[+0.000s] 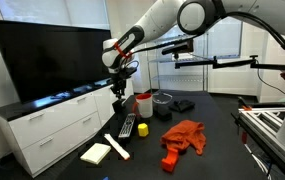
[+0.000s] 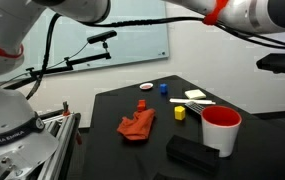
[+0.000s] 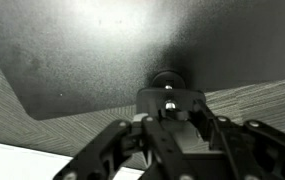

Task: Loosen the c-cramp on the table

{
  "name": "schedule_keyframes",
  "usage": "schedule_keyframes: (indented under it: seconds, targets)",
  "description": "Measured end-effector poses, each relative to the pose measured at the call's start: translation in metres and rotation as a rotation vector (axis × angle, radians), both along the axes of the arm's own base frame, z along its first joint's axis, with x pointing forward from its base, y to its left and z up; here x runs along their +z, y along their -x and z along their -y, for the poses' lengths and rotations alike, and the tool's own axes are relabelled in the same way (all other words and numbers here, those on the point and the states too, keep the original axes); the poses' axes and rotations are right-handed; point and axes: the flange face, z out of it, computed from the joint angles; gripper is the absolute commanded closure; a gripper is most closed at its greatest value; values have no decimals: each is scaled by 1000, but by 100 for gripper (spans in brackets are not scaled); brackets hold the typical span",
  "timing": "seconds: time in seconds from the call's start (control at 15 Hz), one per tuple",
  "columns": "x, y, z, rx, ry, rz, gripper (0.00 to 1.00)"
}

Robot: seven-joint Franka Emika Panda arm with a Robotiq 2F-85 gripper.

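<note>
Gripper: jaws drawn close together, pinched on the c-cramp. The c-cramp shows as a dark round part at the edge of the black table, above grey floor.

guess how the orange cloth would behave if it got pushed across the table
The orange cloth lies crumpled in soft folds, so it is probably floppy and would bunch up rather than slide whole. It looks thin, so likely light. Lying low on the table, it seems unlikely to roll or tip.
</note>
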Motion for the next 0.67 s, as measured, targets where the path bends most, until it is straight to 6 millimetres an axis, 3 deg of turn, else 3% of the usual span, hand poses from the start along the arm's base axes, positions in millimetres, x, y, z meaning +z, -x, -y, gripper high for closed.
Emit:
schedule_keyframes:
  seconds: [0.67]
  targets:
    - [0, 9, 24, 429, -33, -8, 85]
